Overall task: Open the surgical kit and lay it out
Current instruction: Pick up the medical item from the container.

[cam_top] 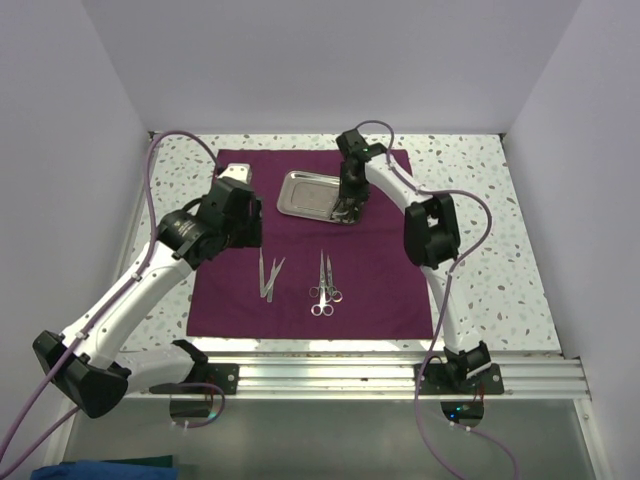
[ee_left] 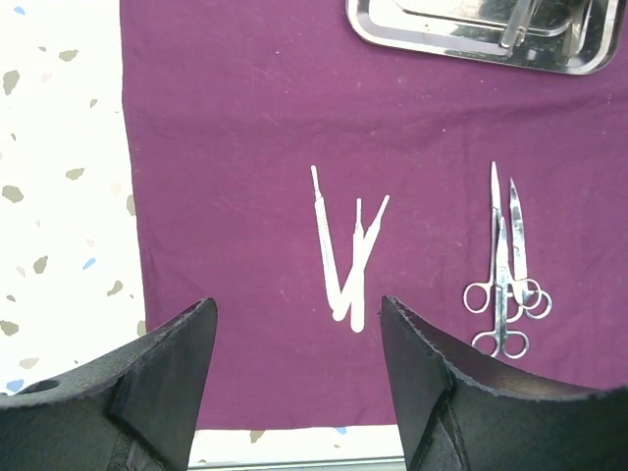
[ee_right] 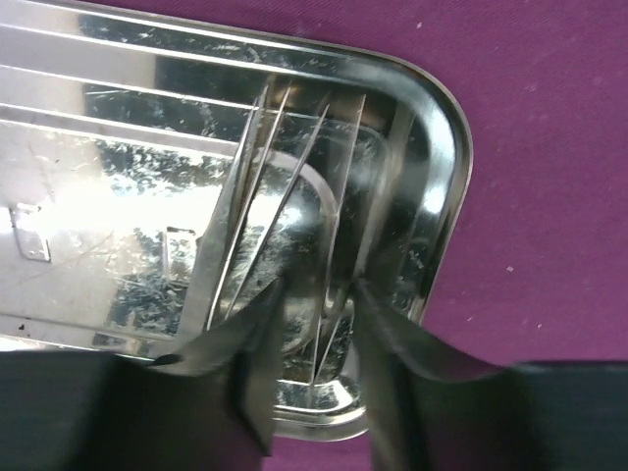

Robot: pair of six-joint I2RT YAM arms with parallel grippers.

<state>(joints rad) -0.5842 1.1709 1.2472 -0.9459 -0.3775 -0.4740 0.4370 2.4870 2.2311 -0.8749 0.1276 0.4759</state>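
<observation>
Spread flat over the speckled surface (cam_top: 500, 250), a maroon cloth wrap (cam_top: 230, 290); at its far middle, a shiny rectangular steel tray (cam_top: 300, 190). Down in the tray's near right corner, the right tool (cam_top: 345, 209), fingers drawn narrow on either side of thin silver instruments (ee_right: 280, 186) lying there. Clamped or merely straddling? Cannot tell through the mirror glare. Long axes of those instruments running ahead of the tool, toward the tray's far rim, so probably calls for a lift clear of the raised, rounded lip, then a carry back to bare cloth. Plainly nearer for that, the right arm. Left tool (ee_left: 296, 302) released wide, empty, hovering over the cloth's left side. Ahead of it, slim straight instruments (ee_left: 343, 255) fanned in a loose cross, and ring-handled scissors (ee_left: 505, 285) overlapping to their right — hard, slick metal on soft matte weave.
</observation>
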